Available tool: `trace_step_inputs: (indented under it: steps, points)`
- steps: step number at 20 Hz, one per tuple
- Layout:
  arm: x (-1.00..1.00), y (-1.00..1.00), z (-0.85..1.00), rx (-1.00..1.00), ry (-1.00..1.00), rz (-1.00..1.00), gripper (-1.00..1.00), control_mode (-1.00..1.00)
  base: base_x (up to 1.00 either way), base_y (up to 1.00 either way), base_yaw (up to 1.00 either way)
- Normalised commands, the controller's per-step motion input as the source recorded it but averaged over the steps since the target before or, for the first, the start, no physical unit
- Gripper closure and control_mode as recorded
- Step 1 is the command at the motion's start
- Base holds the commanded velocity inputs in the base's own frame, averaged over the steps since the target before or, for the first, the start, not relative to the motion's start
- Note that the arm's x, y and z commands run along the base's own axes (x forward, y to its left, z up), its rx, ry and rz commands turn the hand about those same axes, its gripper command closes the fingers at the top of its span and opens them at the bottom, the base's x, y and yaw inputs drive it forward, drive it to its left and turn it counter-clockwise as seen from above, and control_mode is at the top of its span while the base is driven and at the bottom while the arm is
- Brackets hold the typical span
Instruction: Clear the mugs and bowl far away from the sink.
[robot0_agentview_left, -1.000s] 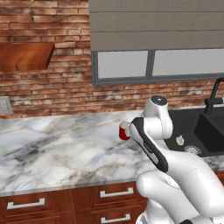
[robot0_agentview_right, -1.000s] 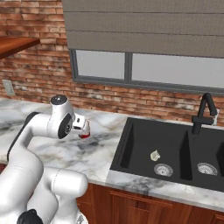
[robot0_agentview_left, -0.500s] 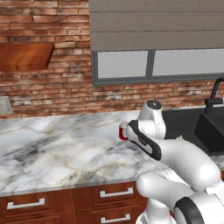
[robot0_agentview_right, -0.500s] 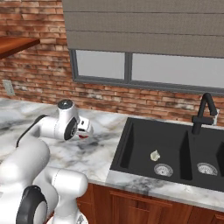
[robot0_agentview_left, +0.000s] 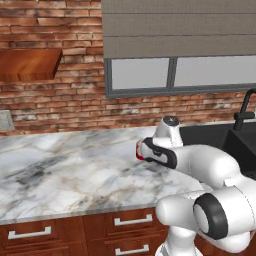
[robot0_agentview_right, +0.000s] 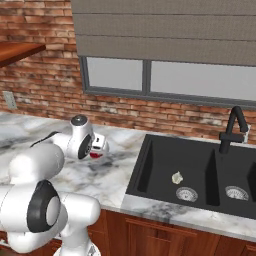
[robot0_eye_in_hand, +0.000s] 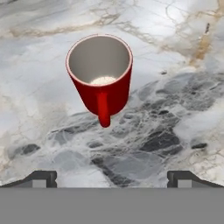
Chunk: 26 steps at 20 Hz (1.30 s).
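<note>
A glossy red mug stands upright on the marble counter, its pale inside showing and its handle turned toward the hand. My gripper hovers a short way back from it, open, with nothing between the fingertips. From the base cameras the same red mug peeks out beside my wrist, left of the black sink. The bowl is out of view.
The black two-basin sink with its tall faucet lies to the right, a small pale scrap in its left basin. Marble counter stretches left. A brick wall and window stand behind; a wooden shelf hangs upper left.
My arm has folded lower over the counter, bringing the hand down toward the red mug. The mug has not moved and the jaws have stayed wide.
</note>
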Motion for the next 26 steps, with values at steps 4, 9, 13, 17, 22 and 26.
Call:
trace_step_inputs:
  steps: [4, 9, 13, 17, 22, 26]
  points:
    - [0.23, 0.03, -0.02, 0.0, 0.0, 0.0, -1.0, -1.0, 0.0, 0.0, 0.0]
    - [0.21, 0.02, -0.09, 0.01, 0.0, 0.0, -1.0, -1.0, 0.0, 0.0, 0.0]
    - [0.26, 0.06, -0.22, 0.03, 0.0, 0.0, -1.0, -1.0, 0.0, 0.0, 0.0]
    - [0.22, 0.04, -0.26, 0.05, 0.0, 0.0, -1.0, -1.0, 0.0, 0.0, 0.0]
    - [0.21, 0.01, -0.27, 0.06, 0.0, 0.0, -1.0, -1.0, 0.0, 0.0, 0.0]
    - [0.04, 0.0, -0.19, 0.04, 0.0, 0.0, 1.0, -1.0, 0.0, 0.0, 0.0]
